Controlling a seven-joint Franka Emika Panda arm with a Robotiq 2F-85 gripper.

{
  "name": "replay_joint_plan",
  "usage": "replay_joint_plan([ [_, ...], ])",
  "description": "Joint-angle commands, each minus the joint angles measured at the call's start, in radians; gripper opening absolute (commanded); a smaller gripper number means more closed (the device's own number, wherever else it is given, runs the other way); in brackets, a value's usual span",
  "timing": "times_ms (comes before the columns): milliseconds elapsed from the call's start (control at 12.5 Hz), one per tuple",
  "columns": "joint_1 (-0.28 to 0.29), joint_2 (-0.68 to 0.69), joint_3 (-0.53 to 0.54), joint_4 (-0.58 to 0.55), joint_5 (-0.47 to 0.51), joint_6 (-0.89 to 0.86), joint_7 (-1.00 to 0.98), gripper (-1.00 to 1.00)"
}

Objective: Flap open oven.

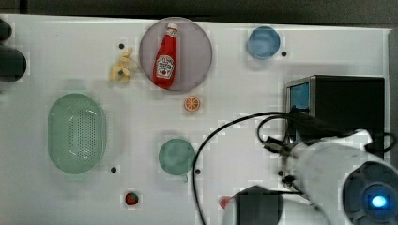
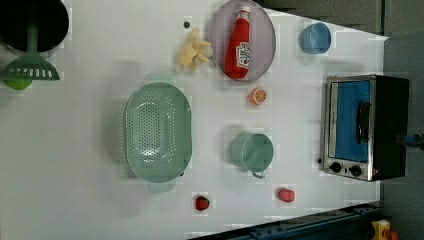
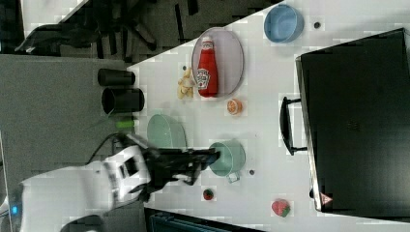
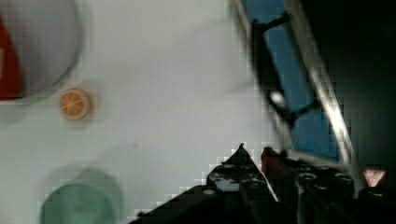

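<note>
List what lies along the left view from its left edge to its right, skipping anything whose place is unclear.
Green spatula → green colander → ketchup bottle → blue bowl → oven.

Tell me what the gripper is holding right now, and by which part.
Nothing is held. The gripper is nearly closed, short of the oven, and the door handle is untouched.

1. The toaster oven (image 2: 365,127) is a boxy black appliance with a silver front frame.
2. Its blue-tinted glass door (image 2: 352,120) stands shut, flush in the frame, with a dark bar handle (image 2: 362,122) across it.
3. Two black knobs (image 2: 345,169) sit beside the door.
4. It stands upright on the white table, at the left view's right edge.
</note>
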Motion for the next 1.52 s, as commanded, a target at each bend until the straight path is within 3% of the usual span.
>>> replay_joint_plan([
  [80, -0.037, 0.05, -0.033, -0.031, 0.006, 0.103, -0.219, -0.65],
  [720, -0.048, 0.285, -0.119, -0.034, 0.007, 0.382, -0.435, -0.65],
  [1520, -0.044, 0.46, -0.12, -0.036, 0.014, 0.499, -0.437, -0.65],
])
